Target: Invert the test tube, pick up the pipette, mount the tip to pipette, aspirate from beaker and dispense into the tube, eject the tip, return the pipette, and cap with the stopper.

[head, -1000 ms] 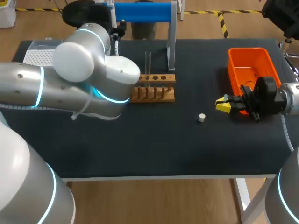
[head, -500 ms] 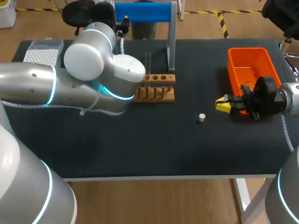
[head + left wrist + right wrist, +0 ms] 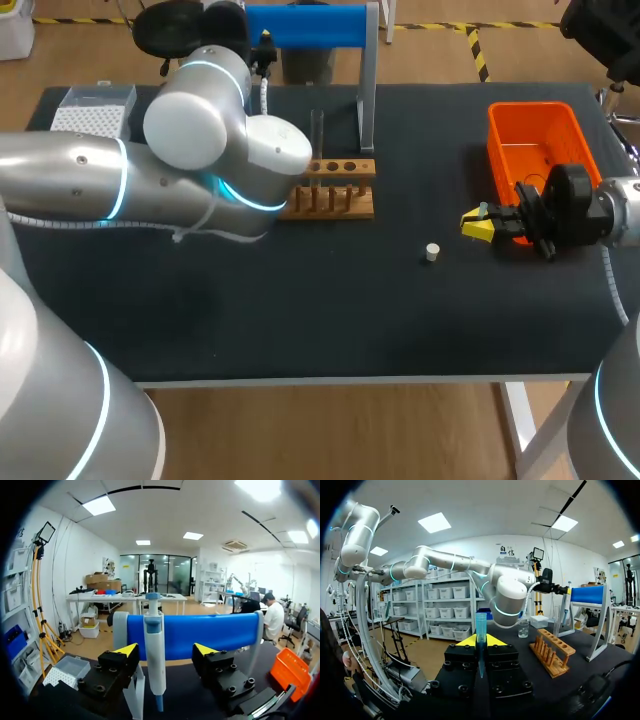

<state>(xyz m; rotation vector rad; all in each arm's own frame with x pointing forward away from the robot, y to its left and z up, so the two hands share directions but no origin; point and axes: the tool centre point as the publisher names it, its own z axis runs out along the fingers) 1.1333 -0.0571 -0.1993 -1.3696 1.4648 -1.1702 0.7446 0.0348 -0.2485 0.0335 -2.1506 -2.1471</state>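
Head view, left arm: the grey left arm (image 3: 200, 150) comes in from the left and lies across the back of the dark tabletop (image 3: 320, 310), up by the blue bar stand on grey posts (image 3: 305, 25). Its bulk hides most of its own fingers and whatever hangs on the stand.
Head view, right side: the right fingers (image 3: 478, 226) hover over the tabletop just beside the orange plastic bin (image 3: 535, 135). They hold a translucent pipette tip.
Head view, between the arms: a small white stopper (image 3: 432, 252) lies on the tabletop, near the right fingers but apart from them. A wooden test tube rack (image 3: 330, 188) stands close against the left arm, with a clear glass test tube (image 3: 317, 135) upright in it. A white tip box (image 3: 92, 110) sits at the far left corner.
Left wrist view, fingers: the left fingers (image 3: 122, 660) stand wide apart and hold nothing.
Left wrist view, pipette: a white and blue pipette (image 3: 155, 655) hangs upright on the blue bar, between the parted fingers. It is close beside one finger and well clear of the other; I cannot tell whether it touches the near one.
Left wrist view, surroundings: the tip box lies off to one side of the fingers, the orange bin to the other.
Right wrist view, fingers: the right fingers are pressed together on a translucent blue pipette tip (image 3: 480, 627), which stands upright between the yellow tips.
Right wrist view, ahead: the rack is ahead and to one side. Beyond it is a small clear glass beaker (image 3: 523, 629), which the left arm covers in the head view. The left arm runs across behind the beaker to the blue stand.
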